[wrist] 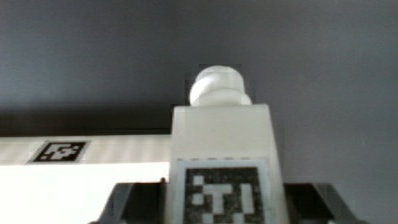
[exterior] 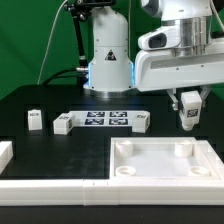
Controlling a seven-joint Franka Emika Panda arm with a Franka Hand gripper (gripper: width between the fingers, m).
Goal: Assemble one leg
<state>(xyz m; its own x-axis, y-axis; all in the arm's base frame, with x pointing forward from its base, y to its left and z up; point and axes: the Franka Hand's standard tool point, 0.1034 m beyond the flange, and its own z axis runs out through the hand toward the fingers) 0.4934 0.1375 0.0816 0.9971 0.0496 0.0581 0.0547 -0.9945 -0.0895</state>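
My gripper (exterior: 187, 108) is shut on a leg (exterior: 187, 118), a small white post with a black-and-white tag. It holds the leg in the air over the black table, just behind the far right corner of the large white square piece (exterior: 150, 172). In the wrist view the leg (wrist: 221, 135) stands between the two dark fingers (wrist: 135, 203), tag facing the camera and rounded peg (wrist: 217, 84) pointing away. My gripper (wrist: 222, 208) clamps its tagged end.
Three more loose legs lie on the table: one at the exterior view's left (exterior: 35, 119), one (exterior: 63, 124) and another (exterior: 141, 122) at either end of the marker board (exterior: 105, 120). A white part (exterior: 4, 152) sits at the left edge. The robot base (exterior: 108, 60) stands behind.
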